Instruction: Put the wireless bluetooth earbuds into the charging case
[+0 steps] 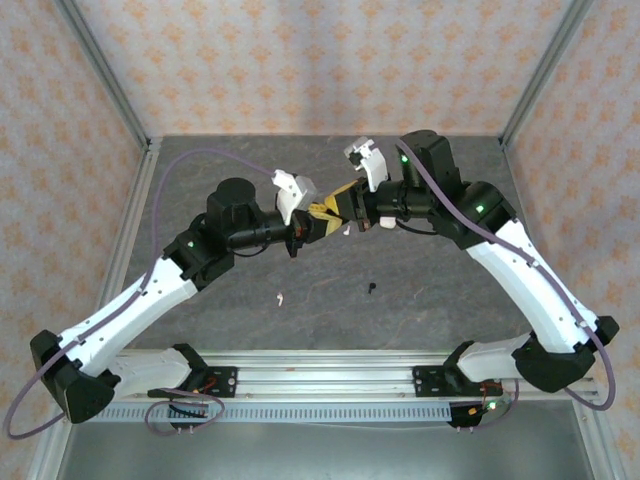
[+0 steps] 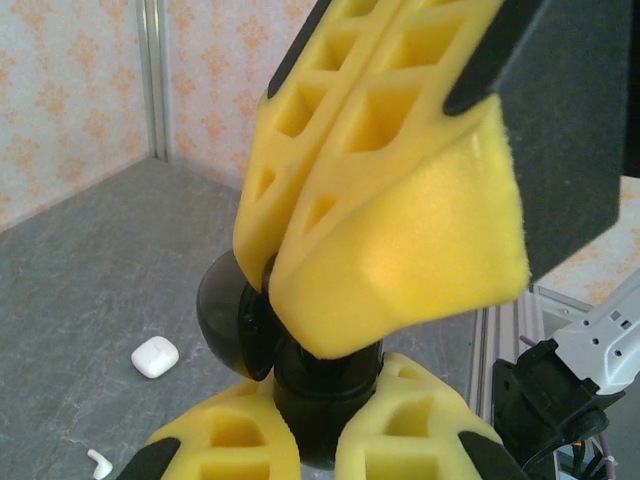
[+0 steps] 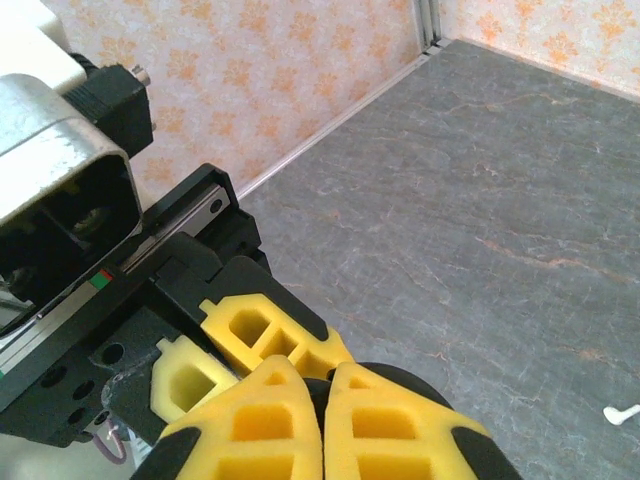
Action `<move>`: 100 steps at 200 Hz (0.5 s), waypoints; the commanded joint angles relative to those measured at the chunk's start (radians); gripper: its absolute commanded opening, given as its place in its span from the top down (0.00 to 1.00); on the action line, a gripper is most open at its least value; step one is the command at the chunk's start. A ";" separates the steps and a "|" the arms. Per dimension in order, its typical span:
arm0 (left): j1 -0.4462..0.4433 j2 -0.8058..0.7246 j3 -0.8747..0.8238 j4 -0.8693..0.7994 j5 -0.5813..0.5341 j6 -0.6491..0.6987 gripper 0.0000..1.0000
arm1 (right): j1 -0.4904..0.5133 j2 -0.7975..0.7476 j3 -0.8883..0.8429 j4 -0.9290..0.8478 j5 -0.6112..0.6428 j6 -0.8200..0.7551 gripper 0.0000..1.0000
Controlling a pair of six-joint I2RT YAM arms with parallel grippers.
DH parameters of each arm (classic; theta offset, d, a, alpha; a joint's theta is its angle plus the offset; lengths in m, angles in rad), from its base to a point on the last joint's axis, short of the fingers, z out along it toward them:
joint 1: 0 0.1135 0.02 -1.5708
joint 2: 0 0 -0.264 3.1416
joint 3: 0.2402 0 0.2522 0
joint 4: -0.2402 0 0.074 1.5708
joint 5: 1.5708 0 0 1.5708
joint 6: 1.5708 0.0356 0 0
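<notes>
Teamwork mid-air: left fingers (image 2: 230, 440) clamp the black case (image 2: 318, 385) steady so the right fingers (image 2: 400, 250), pinched shut on I-can't-tell-what, can press into it.

Grey stone-patterned tabletop (image 1: 420, 310), orange-flowered wall panels (image 1: 300, 60), aluminium corner posts (image 1: 105, 72).

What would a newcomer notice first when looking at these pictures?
The two grippers meet above the middle of the grey table: the left gripper holds a black rounded object, and the right gripper, shut, has its yellow tips right at it. A white case and a white earbud lie on the table nearby.
</notes>
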 commanded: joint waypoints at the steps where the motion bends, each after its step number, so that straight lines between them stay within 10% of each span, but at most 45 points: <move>1: -0.001 -0.040 -0.012 0.080 0.002 -0.017 1.00 | 0.010 0.020 0.053 -0.093 -0.026 -0.006 0.93; 100: -0.001 -0.073 -0.040 0.083 -0.004 -0.022 1.00 | 0.010 0.053 0.115 -0.145 -0.039 -0.002 0.94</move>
